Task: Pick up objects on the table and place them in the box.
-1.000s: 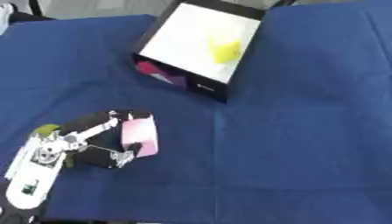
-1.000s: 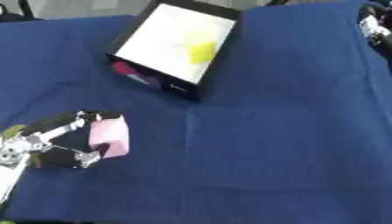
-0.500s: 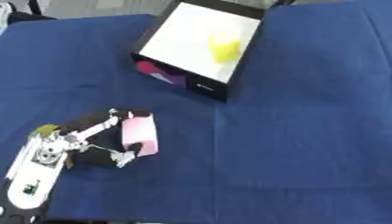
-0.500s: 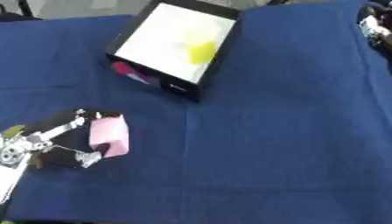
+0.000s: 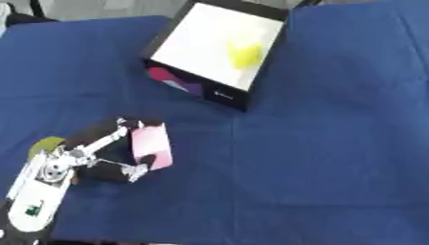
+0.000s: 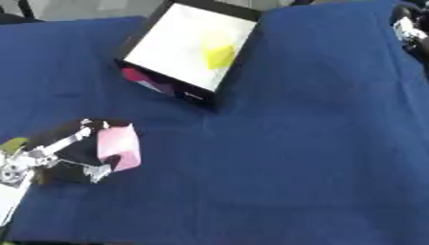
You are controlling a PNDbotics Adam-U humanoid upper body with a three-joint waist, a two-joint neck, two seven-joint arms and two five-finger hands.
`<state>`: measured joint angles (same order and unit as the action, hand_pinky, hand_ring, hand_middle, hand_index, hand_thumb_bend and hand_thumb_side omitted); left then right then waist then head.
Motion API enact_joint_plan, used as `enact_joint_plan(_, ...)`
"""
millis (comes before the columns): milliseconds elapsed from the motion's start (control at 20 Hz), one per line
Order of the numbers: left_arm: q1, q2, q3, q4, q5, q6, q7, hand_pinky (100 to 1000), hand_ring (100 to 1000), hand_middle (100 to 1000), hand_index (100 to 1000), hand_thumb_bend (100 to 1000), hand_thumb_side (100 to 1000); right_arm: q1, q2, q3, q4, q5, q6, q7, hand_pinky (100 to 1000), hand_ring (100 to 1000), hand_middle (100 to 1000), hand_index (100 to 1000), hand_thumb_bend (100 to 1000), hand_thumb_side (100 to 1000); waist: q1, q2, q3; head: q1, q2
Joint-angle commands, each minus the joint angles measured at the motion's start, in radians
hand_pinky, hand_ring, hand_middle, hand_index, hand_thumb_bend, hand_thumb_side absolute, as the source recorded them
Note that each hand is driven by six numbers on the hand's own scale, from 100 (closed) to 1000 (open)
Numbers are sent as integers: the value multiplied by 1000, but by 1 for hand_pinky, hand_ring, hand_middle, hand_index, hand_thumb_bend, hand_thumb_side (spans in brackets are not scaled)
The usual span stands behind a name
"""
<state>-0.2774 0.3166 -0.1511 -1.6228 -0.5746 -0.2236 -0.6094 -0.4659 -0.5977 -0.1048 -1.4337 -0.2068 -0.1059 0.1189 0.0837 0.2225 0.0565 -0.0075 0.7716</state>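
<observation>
Pink block [image 5: 152, 147], seemingly gripped; box [image 5: 220, 49] beyond.

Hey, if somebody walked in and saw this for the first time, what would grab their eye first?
Probably the pink block at lower left, pinched between the fingers and thumb of the robot's left hand. Next, the black box at the far side of the blue table, its white inside holding a yellow object.

The box [image 5: 220, 50] stands on the surface [image 5: 335, 143] at 12 o'clock, tilted, with a small item [image 5: 245, 54] inside toward its right. At 8 o'clock, well apart from the box, the left hand [image 5: 80, 155] lies on the surface with a block [image 5: 152, 147] between its fingers. The right hand [image 6: 408, 28] shows at 2 o'clock, at the edge.
</observation>
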Motion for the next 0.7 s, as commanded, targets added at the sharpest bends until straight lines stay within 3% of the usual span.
enact_joint_plan(50, 32, 37, -8, 34, -40, 12, 23, 491, 352, 626, 848, 100, 100, -13, -31, -12, -19, -5, 4, -3, 1000, 1000, 1000, 890, 100, 470, -11, 7, -1, -4, -2)
enact_joint_plan(700, 29, 92, 10, -46, 81, -2, 75, 440, 278, 574, 817, 100, 100, -8, -31, -16, -21, -4, 9, -8, 1000, 1000, 1000, 892, 100, 470, -3, -2, -2, -11, -2)
